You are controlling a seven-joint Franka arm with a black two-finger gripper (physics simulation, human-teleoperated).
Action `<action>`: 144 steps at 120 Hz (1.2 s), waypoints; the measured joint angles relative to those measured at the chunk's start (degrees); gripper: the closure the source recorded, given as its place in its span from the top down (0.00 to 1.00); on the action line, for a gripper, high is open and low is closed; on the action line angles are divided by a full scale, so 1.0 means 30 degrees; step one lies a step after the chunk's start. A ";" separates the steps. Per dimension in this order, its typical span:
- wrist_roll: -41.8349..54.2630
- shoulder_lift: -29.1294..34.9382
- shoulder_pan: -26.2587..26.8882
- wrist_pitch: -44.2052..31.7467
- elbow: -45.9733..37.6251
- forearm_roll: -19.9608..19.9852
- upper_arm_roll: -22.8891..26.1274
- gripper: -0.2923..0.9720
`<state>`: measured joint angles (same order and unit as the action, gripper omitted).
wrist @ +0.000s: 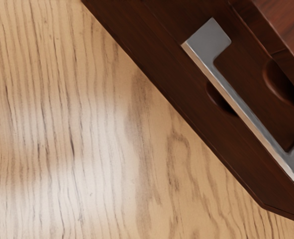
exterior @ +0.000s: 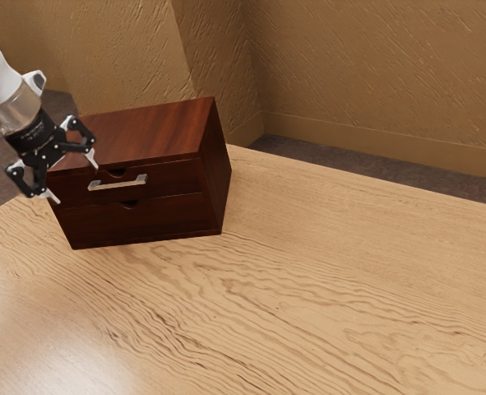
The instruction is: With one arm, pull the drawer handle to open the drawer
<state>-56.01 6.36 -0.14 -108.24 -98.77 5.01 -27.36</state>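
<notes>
End effector (exterior: 76, 183) hangs fingers apart at the exterior view's left end of the handle (exterior: 118, 183), a flat silver bar on the dark glossy box's (exterior: 152, 132) upper drawer (exterior: 173, 175). Wrist view adds its squared end and a scooped recess (wrist: 221, 97) behind it. Worktop (exterior: 308, 288) is pale, wavy-grained wood.

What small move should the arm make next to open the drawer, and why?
Probably slide the gripper toward the exterior view's right until its open fingers straddle the silver handle; it sits beside the handle's end, not around it.
</notes>
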 joint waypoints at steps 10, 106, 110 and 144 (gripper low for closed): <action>-0.1105 0.0729 0.0092 -0.1082 -0.1208 0.0284 0.0027 0.75; -0.5329 0.2612 -1.3464 -0.7626 -0.6410 0.4860 1.2843 0.75; -0.5392 0.2523 -1.3548 -0.7701 -0.6442 0.4881 1.2843 0.75; -0.5811 0.2076 -1.3686 -0.8292 -0.6433 0.4400 1.2842 0.75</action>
<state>-73.44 12.59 -41.19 -133.11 -118.07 18.21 11.16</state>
